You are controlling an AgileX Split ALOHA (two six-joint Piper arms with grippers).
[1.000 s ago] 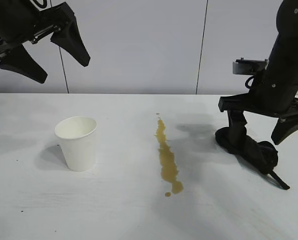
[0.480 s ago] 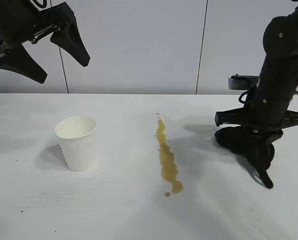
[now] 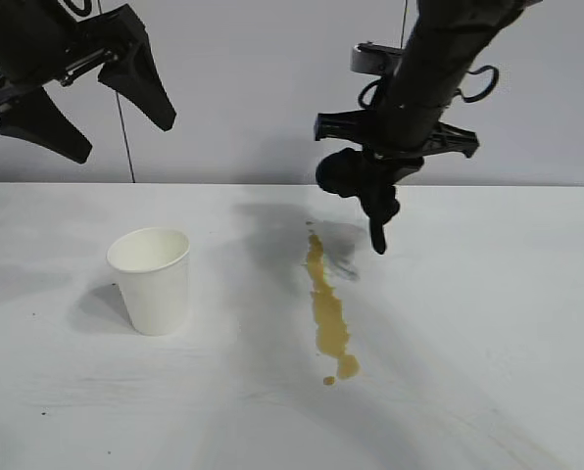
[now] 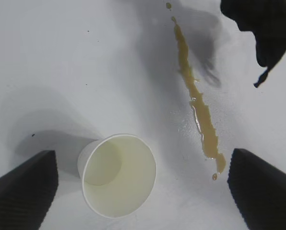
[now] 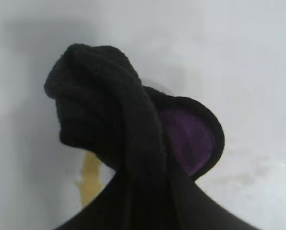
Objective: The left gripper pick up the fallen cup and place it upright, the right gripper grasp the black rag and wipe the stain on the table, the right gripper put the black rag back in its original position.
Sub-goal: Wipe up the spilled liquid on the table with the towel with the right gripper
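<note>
The white cup (image 3: pixel 150 279) stands upright on the table (image 3: pixel 488 323), left of centre. High above it hangs my left gripper (image 3: pixel 125 139), open and empty; in the left wrist view its fingers (image 4: pixel 23 191) flank the cup (image 4: pixel 119 175) from above. The yellowish-brown stain (image 3: pixel 326 304) runs along the middle of the table. My right gripper (image 3: pixel 370 181) is shut on the black rag (image 3: pixel 343 174), which hangs in the air over the stain's far end, its tail dangling. The right wrist view shows the bunched rag (image 5: pixel 104 120) covering the fingers, with the stain (image 5: pixel 90 177) beneath.
A grey wall with vertical seams (image 3: pixel 400 88) backs the table. A few droplets (image 3: pixel 328 380) sit at the stain's near end. In the left wrist view the held rag (image 4: pixel 263 24) hangs to the right of the stain (image 4: pixel 200 110).
The right gripper closed on the rag at the table's right, lifted it and carried it left, to above the stain's far end. The left arm and the cup have not moved.
</note>
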